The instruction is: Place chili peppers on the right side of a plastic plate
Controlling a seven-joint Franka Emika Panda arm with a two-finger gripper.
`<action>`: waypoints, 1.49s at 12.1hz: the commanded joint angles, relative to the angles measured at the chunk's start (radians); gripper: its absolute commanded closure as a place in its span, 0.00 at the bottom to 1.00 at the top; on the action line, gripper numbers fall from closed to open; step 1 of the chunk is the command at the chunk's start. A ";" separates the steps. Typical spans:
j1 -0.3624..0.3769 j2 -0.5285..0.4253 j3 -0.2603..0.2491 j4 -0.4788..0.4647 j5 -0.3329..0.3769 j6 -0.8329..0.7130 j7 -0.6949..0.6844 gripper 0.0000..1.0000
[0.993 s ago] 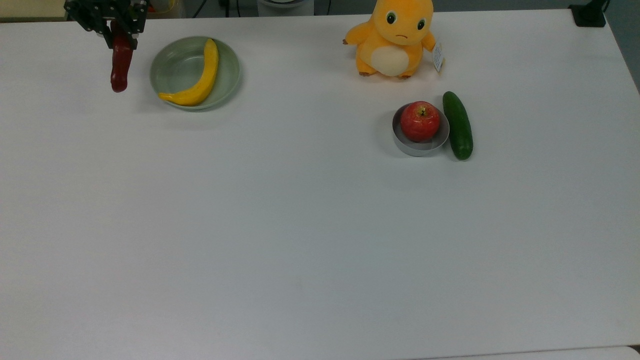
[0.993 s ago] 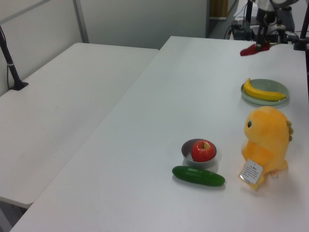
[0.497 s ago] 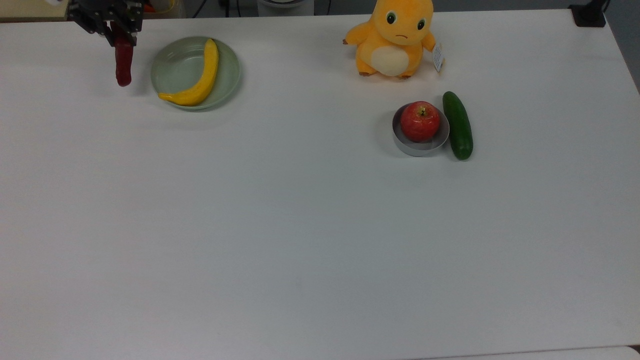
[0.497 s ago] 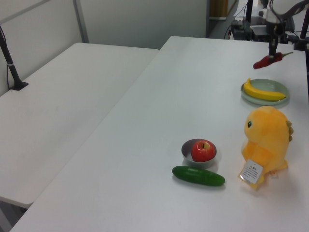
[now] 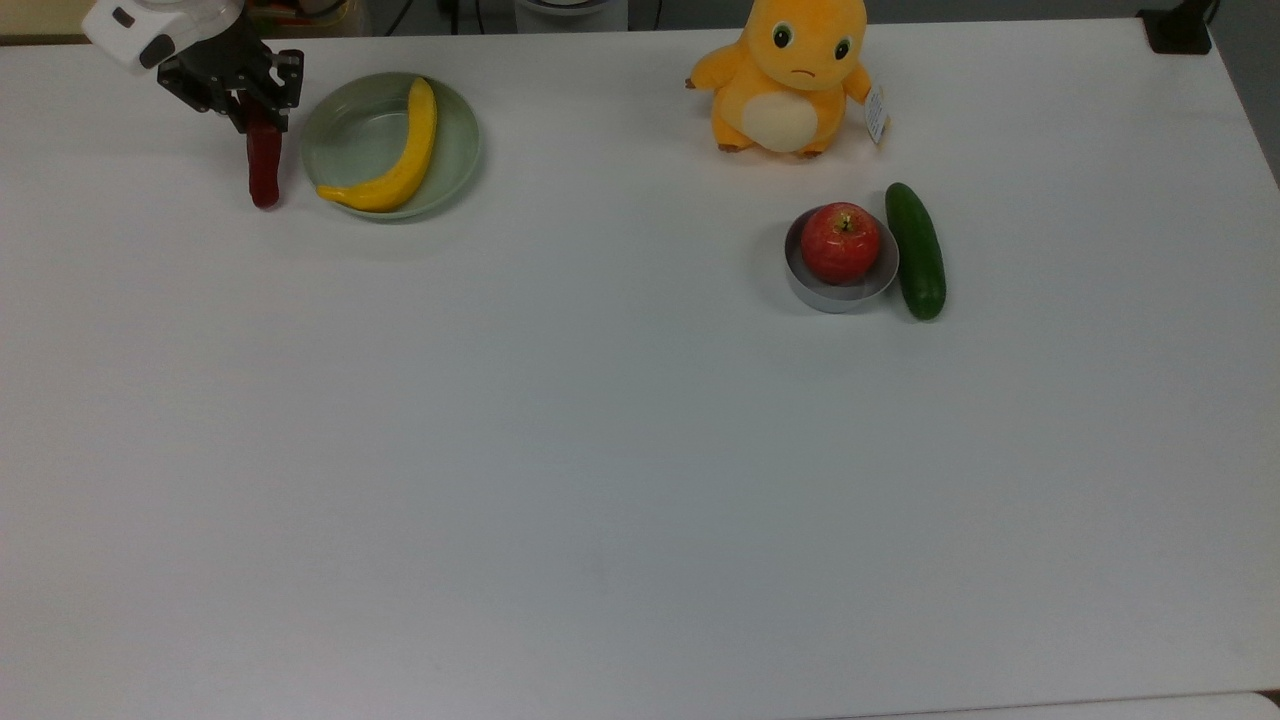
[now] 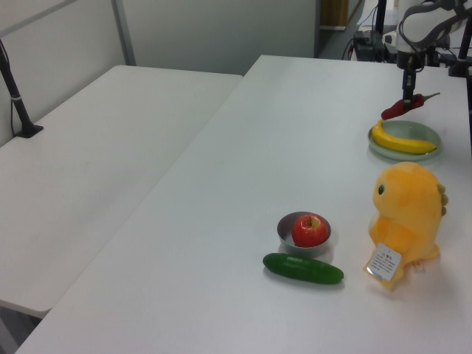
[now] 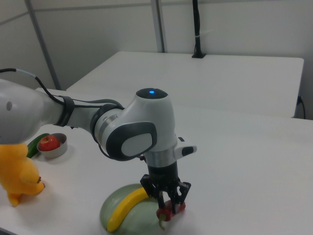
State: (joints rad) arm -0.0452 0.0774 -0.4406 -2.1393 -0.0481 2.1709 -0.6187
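While the gripper [image 5: 250,105] stays clamped on the stem end of the chili peppers [image 5: 264,170], the red body hangs down toward 6 o'clock in the top view, its tip low over the table [image 5: 620,450]; contact with the surface cannot be confirmed. Over the last second the arm has carried the chili from the table's far corner inward and lower, so it now sits just beside the rim of the plastic plate [image 5: 345,150], at the plate's 9 o'clock in the top view. The right view shows the same spot as the plate's 3 o'clock [image 7: 111,209], with the chili [image 7: 166,212] under the fingers. A banana [image 5: 395,160] lies in the plate. Assessment: carry essentially complete; release is the remaining step. Well apart toward 3 o'clock stand a plush toy [image 5: 790,75], an apple [image 5: 840,243] in a grey dish [image 5: 835,292], and a cucumber [image 5: 915,250].
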 commanded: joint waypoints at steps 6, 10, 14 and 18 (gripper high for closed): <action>0.008 0.015 0.002 0.022 0.024 -0.008 -0.013 0.00; 0.004 0.007 0.124 0.157 0.042 -0.057 0.293 0.00; -0.002 -0.011 0.302 0.246 0.073 -0.085 0.578 0.00; -0.002 -0.015 0.475 0.271 0.073 -0.078 0.714 0.00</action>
State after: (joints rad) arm -0.0382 0.0719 -0.0664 -1.8771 0.0091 2.1189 0.0400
